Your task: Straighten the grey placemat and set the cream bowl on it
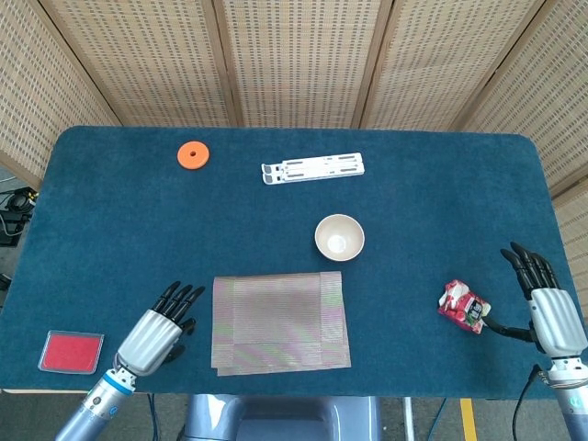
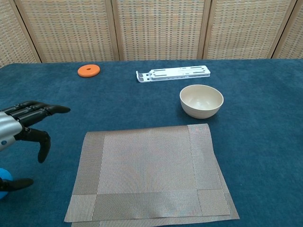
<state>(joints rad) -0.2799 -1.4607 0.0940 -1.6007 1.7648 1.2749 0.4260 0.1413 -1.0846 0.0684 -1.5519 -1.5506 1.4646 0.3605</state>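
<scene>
The grey placemat [image 1: 280,322] [image 2: 150,174] lies at the table's front centre, slightly askew, with a second layer showing along its front edge. The cream bowl [image 1: 339,236] [image 2: 201,100] stands upright just beyond the mat's far right corner, off the mat. My left hand [image 1: 160,331] [image 2: 21,124] hovers open just left of the mat, its fingers stretched toward the mat's left edge without touching it. My right hand [image 1: 542,304] stays open at the table's right front edge, far from the mat and the bowl.
A blue ball [image 2: 4,182] lies under my left hand. A red flat pad [image 1: 70,351] sits at the front left. A red-and-white packet [image 1: 461,306] lies beside my right hand. An orange disc [image 1: 193,154] and a white folding stand [image 1: 312,169] lie at the back.
</scene>
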